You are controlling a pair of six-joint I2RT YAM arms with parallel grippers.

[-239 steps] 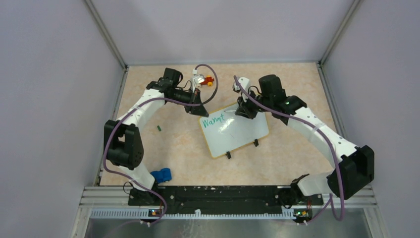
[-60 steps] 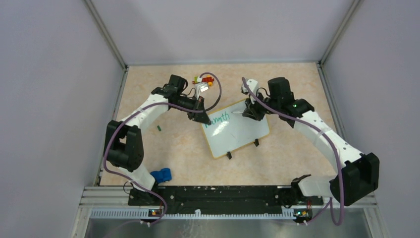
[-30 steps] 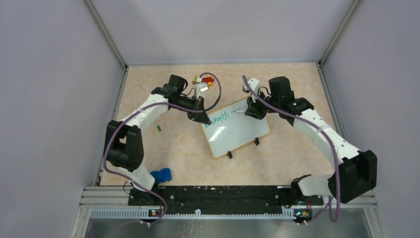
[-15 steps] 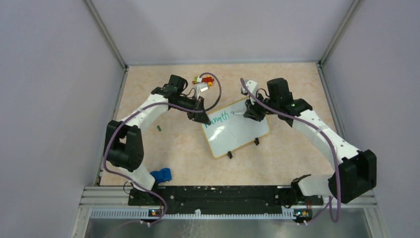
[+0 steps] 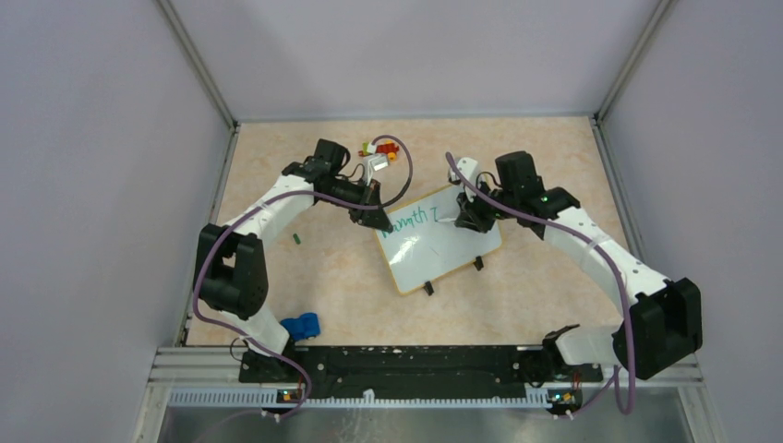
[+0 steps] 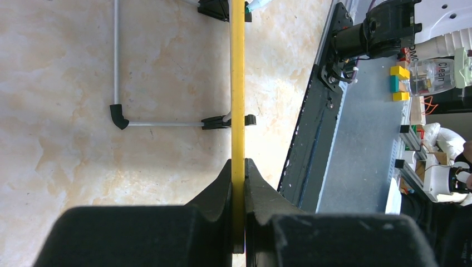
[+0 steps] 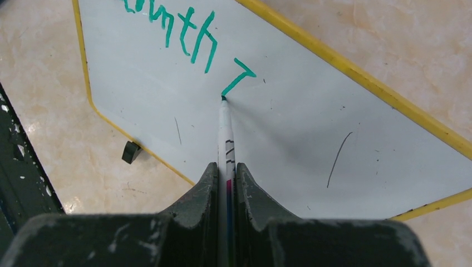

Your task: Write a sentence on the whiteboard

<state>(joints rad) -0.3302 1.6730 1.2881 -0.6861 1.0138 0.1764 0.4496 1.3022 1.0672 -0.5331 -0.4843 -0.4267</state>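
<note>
The whiteboard [image 5: 443, 251] lies tilted on the middle of the table [image 5: 314, 277], its two black feet [image 5: 427, 289] pointing toward 6 o'clock in the top view. The sentence [image 5: 410, 220] so far is one green word along the board's far edge, with a fresh stroke shaped like a 7 just to its right. In the right wrist view the lettering [image 7: 189, 28] sits at 11 o'clock from the marker [image 7: 225, 128], whose green tip touches the lower end of that stroke. The right gripper [image 5: 467, 216] hangs over the board's 1 o'clock edge, its jaws nearly closed and clamped on the marker's barrel, which points to 9 o'clock from the fingers. The left gripper [image 5: 371, 209] is at the board's 10 o'clock corner; in its wrist view the jaws are pinched tight on the yellow rim [image 6: 237, 83], seen edge-on. Small coloured blocks [image 5: 380, 148] lie at 12 o'clock, a blue object [image 5: 301, 326] at 7 o'clock.
</note>
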